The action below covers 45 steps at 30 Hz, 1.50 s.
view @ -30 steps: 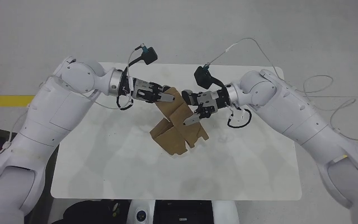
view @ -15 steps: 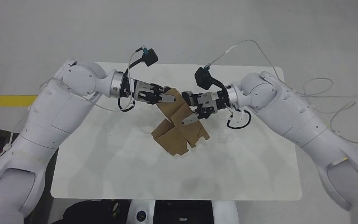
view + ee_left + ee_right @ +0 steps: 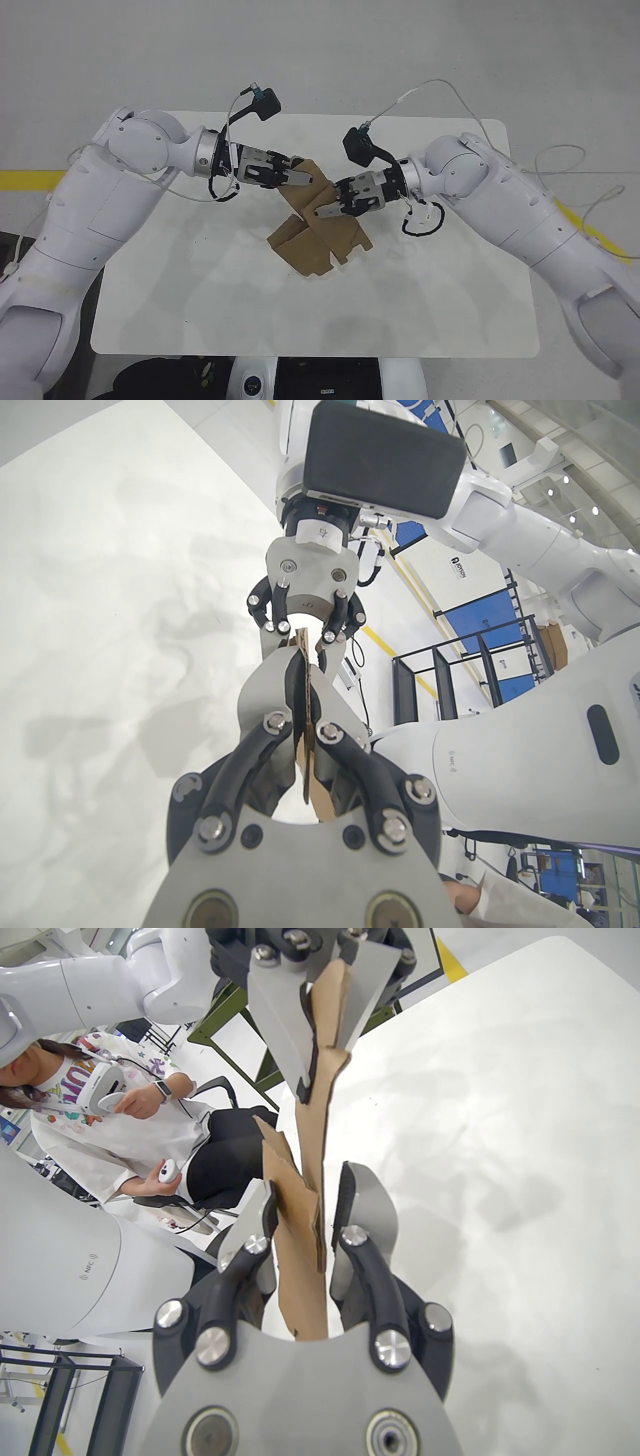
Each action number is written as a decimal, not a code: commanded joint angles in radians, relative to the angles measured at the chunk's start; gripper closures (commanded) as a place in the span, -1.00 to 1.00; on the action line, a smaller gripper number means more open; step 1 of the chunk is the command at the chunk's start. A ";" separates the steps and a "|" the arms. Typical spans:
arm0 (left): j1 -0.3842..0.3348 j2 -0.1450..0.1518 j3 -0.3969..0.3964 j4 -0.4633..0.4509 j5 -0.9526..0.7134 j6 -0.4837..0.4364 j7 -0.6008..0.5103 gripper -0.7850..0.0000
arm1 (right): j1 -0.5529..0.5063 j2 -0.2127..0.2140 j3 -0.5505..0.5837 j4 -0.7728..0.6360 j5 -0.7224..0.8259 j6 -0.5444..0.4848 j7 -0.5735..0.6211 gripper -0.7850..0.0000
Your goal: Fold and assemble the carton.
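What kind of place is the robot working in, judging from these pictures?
Probably a robotics lab or factory test hall, not a home: a yellow line runs along the grey floor, black metal racks with blue panels stand behind, and small lights dot a high ceiling.

You're on two glossy white arms now, left arm (image 3: pixel 135 140), right arm (image 3: pixel 510 195), rounded shells. Thin grey cables (image 3: pixel 436 82) loop off the wrists, black cam box (image 3: pixel 267 99) on each. Then left gripper (image 3: pixel 300 685) & right gripper (image 3: pixel 305 1188): silver plates, black links, shiny screws.
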 commanded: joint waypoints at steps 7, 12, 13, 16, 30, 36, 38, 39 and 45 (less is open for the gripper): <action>0.005 -0.004 -0.011 0.002 0.012 0.001 0.005 1.00 | 0.004 -0.004 -0.028 0.011 0.037 -0.025 -0.025 1.00; 0.010 -0.006 -0.018 0.009 0.021 -0.004 0.011 0.51 | 0.006 -0.005 -0.035 0.010 0.063 -0.025 -0.025 1.00; 0.011 -0.006 -0.020 0.009 0.023 -0.006 0.011 -0.23 | 0.006 -0.005 -0.035 0.010 0.068 -0.025 -0.025 1.00; 0.016 -0.006 -0.028 0.012 0.010 -0.007 0.014 -1.00 | 0.007 -0.006 -0.035 0.012 0.076 -0.025 -0.025 1.00; 0.074 0.010 -0.130 0.012 -0.044 -0.008 0.081 -1.00 | -0.001 -0.006 -0.003 0.065 0.234 0.132 0.005 1.00; 0.129 0.014 -0.153 -0.003 0.016 0.047 0.199 -1.00 | -0.046 0.010 0.064 0.028 0.245 0.272 -0.079 1.00; 0.147 0.013 -0.158 -0.004 0.043 0.080 0.259 -1.00 | -0.067 0.018 0.090 0.007 0.233 0.299 -0.114 1.00; 0.156 0.012 -0.159 -0.006 0.060 0.096 0.288 -1.00 | -0.080 0.023 0.104 -0.001 0.228 0.308 -0.132 1.00; 0.200 0.008 -0.167 -0.007 0.066 0.162 0.365 -1.00 | -0.162 0.052 0.189 -0.043 0.190 0.367 -0.231 1.00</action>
